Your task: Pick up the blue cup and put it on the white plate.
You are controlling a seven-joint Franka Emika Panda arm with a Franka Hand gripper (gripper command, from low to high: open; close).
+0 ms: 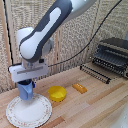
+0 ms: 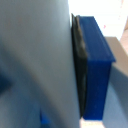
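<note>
The cobalt cup (image 1: pixel 25 92) is a small blue mug standing upright over the alabaster dining ware (image 1: pixel 37 114), a wide white plate with a speckled rim. I cannot tell whether its base touches the plate. My gripper (image 1: pixel 26 85) comes down from above under the white block and is shut on the cup's upper part. In the wrist view the cup's pale blue wall (image 2: pixel 35 60) fills most of the picture, with one blue finger (image 2: pixel 95 65) and its dark pad pressed against it. The other finger is hidden.
A shallow yellow bowl (image 1: pixel 57 93) sits just to the exterior view's right of the plate. A small orange block (image 1: pixel 79 88) lies beyond it. A black toaster oven (image 1: pixel 114 54) with a wire rack (image 1: pixel 97 72) stands at the back right of the wooden table (image 1: pixel 95 110).
</note>
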